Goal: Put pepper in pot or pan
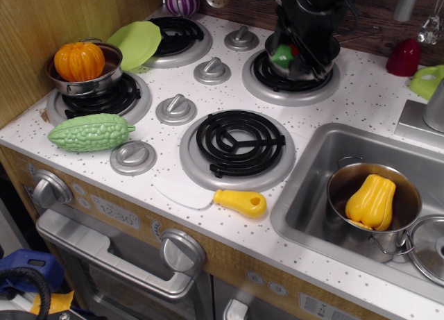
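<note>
End effector (pixel 295 56) clamped on pepper (pixel 283 54) above pot (pixel 326 51) on back-right burner; off-centre release risks rim bounce onto bench

One legible marking: a clock-style display (pixel 114 212) reading about "12:30" on the oven's front panel (pixel 139 226), at seven o'clock in the view. Its digits are faint; nothing else reads.
</note>
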Motion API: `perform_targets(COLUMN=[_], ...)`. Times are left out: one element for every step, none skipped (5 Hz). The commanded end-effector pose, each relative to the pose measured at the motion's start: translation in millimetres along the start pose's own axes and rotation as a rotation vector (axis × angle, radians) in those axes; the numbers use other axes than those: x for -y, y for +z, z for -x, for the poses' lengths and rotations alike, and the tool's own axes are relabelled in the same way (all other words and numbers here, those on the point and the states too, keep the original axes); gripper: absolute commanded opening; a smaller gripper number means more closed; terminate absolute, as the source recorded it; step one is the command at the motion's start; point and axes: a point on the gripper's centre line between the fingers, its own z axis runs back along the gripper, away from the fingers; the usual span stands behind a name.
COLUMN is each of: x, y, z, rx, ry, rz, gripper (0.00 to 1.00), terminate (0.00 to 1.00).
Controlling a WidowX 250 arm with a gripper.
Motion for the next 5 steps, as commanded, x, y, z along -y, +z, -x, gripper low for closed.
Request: perform_targets(x=[-49,-60,-64,-64,-64], y=[13,6,-2,-2,-2], z=[-9,-10,-12,-12,-12], rx=[0.100,0.115,0.150,0.150,0.150], ry=[-0.026,-0.061,-0.079,-0.079,-0.079], rz=[-0.105,-0.139,-0.147,-0.147,-0.147], gripper=[0.00,1.00,1.00,1.00,1.00], terminate=[0.00,0.00,0.00,0.00,1.00])
